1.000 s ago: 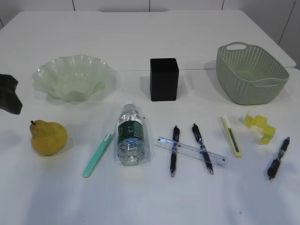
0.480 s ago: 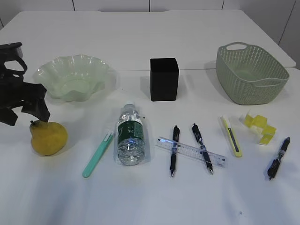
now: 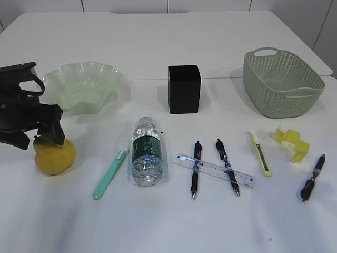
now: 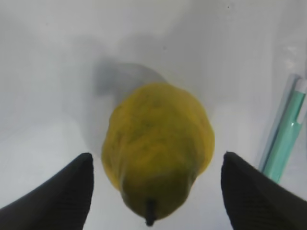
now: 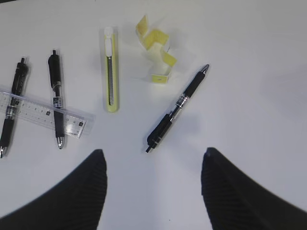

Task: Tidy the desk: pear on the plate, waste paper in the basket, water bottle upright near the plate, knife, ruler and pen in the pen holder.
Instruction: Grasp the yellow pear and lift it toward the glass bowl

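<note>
The yellow pear (image 3: 54,156) lies at the left front of the table, stem towards the wrist camera in the left wrist view (image 4: 158,148). My left gripper (image 3: 41,138) (image 4: 156,184) is open, its fingers either side of the pear's stem end, not touching. The green glass plate (image 3: 81,87) is behind it. The water bottle (image 3: 145,152) lies on its side. Pens (image 3: 195,168) (image 3: 227,166) cross the clear ruler (image 3: 213,169) (image 5: 41,112). The yellow knife (image 3: 260,153) (image 5: 111,69), yellow waste paper (image 3: 290,142) (image 5: 156,48) and a third pen (image 3: 313,176) (image 5: 177,108) lie right. My right gripper (image 5: 153,184) is open above bare table.
The black pen holder (image 3: 184,89) stands at the middle back. The green basket (image 3: 281,81) stands at the back right. A teal knife-like tool (image 3: 109,173) (image 4: 283,139) lies between pear and bottle.
My left gripper has come in from the left edge and moved right and down over the pear. Nothing else has moved.
</note>
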Tool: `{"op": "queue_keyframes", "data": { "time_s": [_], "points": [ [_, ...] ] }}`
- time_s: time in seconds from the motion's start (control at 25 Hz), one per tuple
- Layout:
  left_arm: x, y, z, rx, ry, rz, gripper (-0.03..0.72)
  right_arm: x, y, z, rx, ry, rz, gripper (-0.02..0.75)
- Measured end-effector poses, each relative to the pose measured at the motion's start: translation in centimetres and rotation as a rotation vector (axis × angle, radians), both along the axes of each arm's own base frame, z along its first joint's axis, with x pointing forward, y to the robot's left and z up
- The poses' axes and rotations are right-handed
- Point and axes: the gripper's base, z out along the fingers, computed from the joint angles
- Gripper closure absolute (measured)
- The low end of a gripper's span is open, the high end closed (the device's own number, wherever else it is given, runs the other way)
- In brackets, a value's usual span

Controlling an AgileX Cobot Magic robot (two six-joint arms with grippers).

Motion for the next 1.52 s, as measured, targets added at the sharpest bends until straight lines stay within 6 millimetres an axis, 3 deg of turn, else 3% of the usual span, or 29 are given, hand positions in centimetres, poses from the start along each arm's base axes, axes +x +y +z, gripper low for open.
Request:
{"op": "queue_keyframes", "data": {
  "time_s": [0.68,1.04,1.52],
  "points": [
    [0.8,-0.2,-2.3,-0.013,0.029,0.026,0.103,0.0,0.0,0.0,0.0,0.0,0.0,0.277],
    [1.1,-0.3,-2.0,-0.021,0.017,0.031,0.288,0.0,0.0,0.0,0.0,0.0,0.0,0.277],
    [1.1,-0.3,-2.0,-0.023,0.017,0.028,0.316,0.0,0.0,0.0,0.0,0.0,0.0,0.278]
  ]
}}
